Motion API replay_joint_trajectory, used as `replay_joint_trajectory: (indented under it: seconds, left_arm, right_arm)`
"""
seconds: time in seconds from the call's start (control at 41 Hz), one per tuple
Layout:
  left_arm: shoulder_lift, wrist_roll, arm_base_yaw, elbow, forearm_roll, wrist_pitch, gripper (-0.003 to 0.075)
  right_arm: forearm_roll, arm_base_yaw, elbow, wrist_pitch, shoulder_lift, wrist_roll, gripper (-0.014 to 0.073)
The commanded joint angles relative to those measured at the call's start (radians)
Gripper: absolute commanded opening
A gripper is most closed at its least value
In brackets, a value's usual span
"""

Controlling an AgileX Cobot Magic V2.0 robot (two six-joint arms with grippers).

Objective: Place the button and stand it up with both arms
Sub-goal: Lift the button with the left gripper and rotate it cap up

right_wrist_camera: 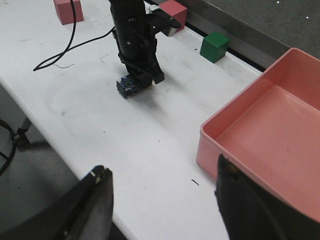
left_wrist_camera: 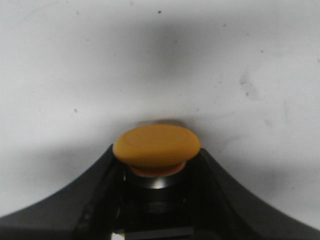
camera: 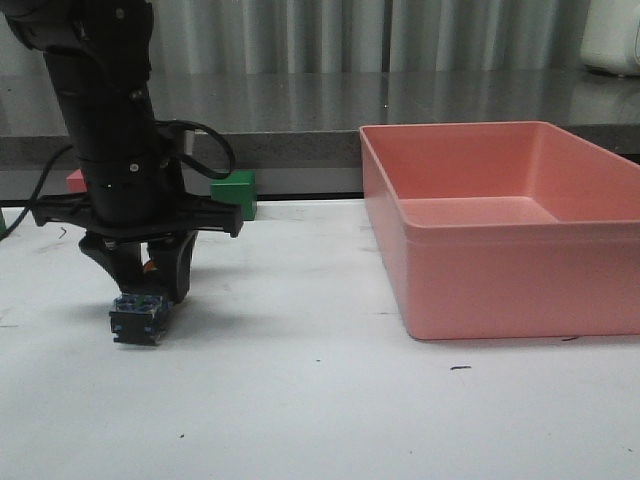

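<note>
While the right pincer [right_wrist_camera: 162, 200] gapes wide, the left pincer [camera: 150, 285] grips the button [camera: 137, 320].

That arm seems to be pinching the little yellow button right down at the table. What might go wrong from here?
The left gripper holds the button by its upper part, its blocky base at the table. If the base isn't flat when the jaws let go, it may tip over. The fingers sit close under the yellow cap, so opening or lifting might drag it sideways. The right gripper hovers open, far off, too distant to steady it quickly.
</note>
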State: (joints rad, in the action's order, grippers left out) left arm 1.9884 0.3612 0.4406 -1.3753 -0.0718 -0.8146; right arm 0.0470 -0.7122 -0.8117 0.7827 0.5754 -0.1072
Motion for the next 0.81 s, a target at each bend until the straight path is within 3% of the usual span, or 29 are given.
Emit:
replay_joint_trajectory:
  seconds: [0.0, 0.195, 0.391, 0.781]
  left_arm:
    - [-0.12, -0.061, -0.003, -0.029, -0.005, -0.004, 0.0185]
    - [-0.257, -0.264, -0.026, -0.015, 0.078, -0.01, 0.0185]
    - [-0.399, -0.541, -0.127, 0.063, 0.335, 0.036, 0.0185]
    - [-0.704, -0.558, -0.2, 0.42, 0.324, 0.384, 0.0185]
  right_arm:
    - [0.004, 0.001, -0.026, -0.065, 0.001, -0.006, 0.0467]
    - [0.004, 0.001, -0.026, -0.065, 0.001, -0.006, 0.0467]
    - [0.004, 0.001, -0.026, -0.065, 0.001, -0.006, 0.0467]
    - [0.004, 0.001, -0.026, -0.065, 0.001, -0.006, 0.0467]
